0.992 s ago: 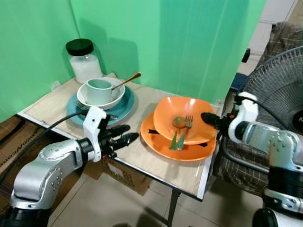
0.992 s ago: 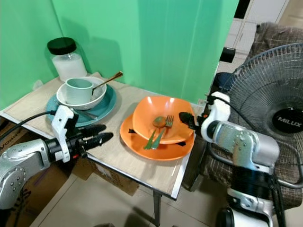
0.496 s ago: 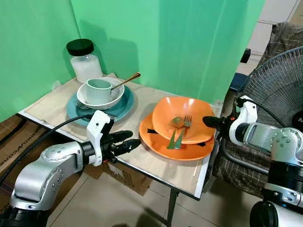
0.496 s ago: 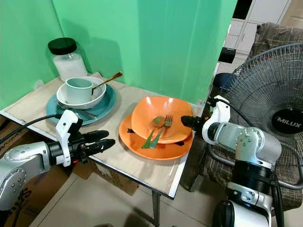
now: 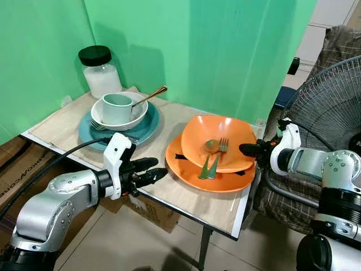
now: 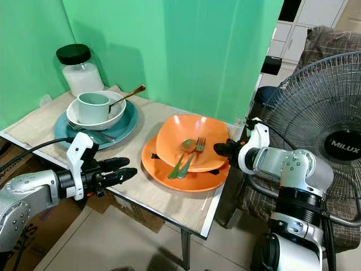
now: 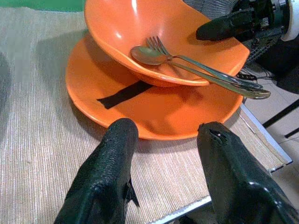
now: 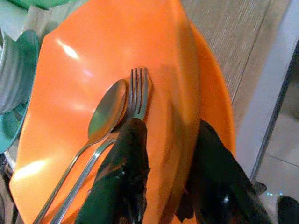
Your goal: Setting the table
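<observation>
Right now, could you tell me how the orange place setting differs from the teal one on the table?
The orange plate carries an orange bowl holding a fork and spoon; the teal plate carries a white bowl holding a pale green cup and a golden-handled utensil. The orange set sits nearer the right gripper, the teal one beside the jar. Both are a bowl stacked on a plate.

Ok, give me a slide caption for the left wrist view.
Open left gripper faces an orange bowl holding fork and spoon, stacked on an orange plate.

Bare table strip (image 5: 152, 144) between teal plate (image 5: 144, 131) and orange plate (image 5: 186, 172); fan (image 5: 333, 101) crowds right side
</observation>
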### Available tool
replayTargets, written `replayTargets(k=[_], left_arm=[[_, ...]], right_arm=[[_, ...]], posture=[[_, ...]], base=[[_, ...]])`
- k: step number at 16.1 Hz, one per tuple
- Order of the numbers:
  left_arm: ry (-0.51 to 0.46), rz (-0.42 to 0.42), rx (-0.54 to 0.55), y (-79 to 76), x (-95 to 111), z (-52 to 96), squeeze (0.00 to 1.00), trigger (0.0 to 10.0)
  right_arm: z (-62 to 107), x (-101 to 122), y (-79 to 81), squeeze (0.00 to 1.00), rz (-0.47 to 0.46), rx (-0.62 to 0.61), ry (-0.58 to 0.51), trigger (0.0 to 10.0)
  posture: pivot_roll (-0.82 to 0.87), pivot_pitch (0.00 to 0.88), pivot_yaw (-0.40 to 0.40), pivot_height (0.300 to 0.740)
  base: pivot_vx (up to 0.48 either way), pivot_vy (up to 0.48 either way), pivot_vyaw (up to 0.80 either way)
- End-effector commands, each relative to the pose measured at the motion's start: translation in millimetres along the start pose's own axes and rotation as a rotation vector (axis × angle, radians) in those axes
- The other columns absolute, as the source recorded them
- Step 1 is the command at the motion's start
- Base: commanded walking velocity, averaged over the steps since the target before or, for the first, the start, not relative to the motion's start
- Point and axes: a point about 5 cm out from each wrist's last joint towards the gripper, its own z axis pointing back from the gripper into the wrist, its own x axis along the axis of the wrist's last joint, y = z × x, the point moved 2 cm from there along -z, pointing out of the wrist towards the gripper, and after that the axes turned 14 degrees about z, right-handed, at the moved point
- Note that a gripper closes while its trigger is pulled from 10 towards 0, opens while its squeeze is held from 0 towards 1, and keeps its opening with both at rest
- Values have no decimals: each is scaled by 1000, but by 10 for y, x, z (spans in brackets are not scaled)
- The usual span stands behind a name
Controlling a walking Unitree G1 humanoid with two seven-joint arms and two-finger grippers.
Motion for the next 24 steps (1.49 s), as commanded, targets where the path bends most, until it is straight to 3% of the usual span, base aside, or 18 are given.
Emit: replayTargets(k=[1,3,4,7,11,13,16,17,21,22,24], left_arm=[[9,-11,-1,-6,-10,6,0,10000],[8,-4,9,17,-11,6,0,10000],[10,1,12,30,-15,11,1000,10000],[6,15,21,58,-19,10,1000,10000],[-79,120,71,217,28,-17,1000,10000],[-107,230,85,338,3,-37,0,10000],[-139,332,96,482,-47,-98,0,10000],[-139,332,96,482,-47,-98,0,10000],[-51,388,30,534,-164,-324,0,10000],[-51,388,30,534,-164,-324,0,10000],[-24,443,-14,590,-133,-489,0,10000]], right_arm=[[0,55,51,0,-10,27,-12,0],[0,51,45,0,-29,37,-17,0],[5,40,35,0,-36,39,-16,0],[9,13,19,0,-50,40,-14,0],[14,1,11,0,-79,50,-19,0],[32,8,-14,0,-101,55,-23,0],[67,52,-50,0,-136,63,-44,0],[67,52,-50,0,-136,63,-44,0],[217,186,-173,0,-170,45,-104,0],[217,186,-173,0,-170,45,-104,0],[356,239,-260,0,-186,24,-141,0]], posture=[[58,0,16,740],[58,0,16,740],[56,0,17,740],[52,0,20,740],[47,0,24,740],[46,0,21,740],[48,0,16,740],[48,0,16,740],[32,0,21,740],[32,0,21,740],[10,0,40,740]], base=[[0,0,0],[0,0,0],[0,0,0],[0,0,0],[0,0,0],[0,0,0],[0,0,0],[0,0,0],[0,0,0],[0,0,0],[0,0,0]])
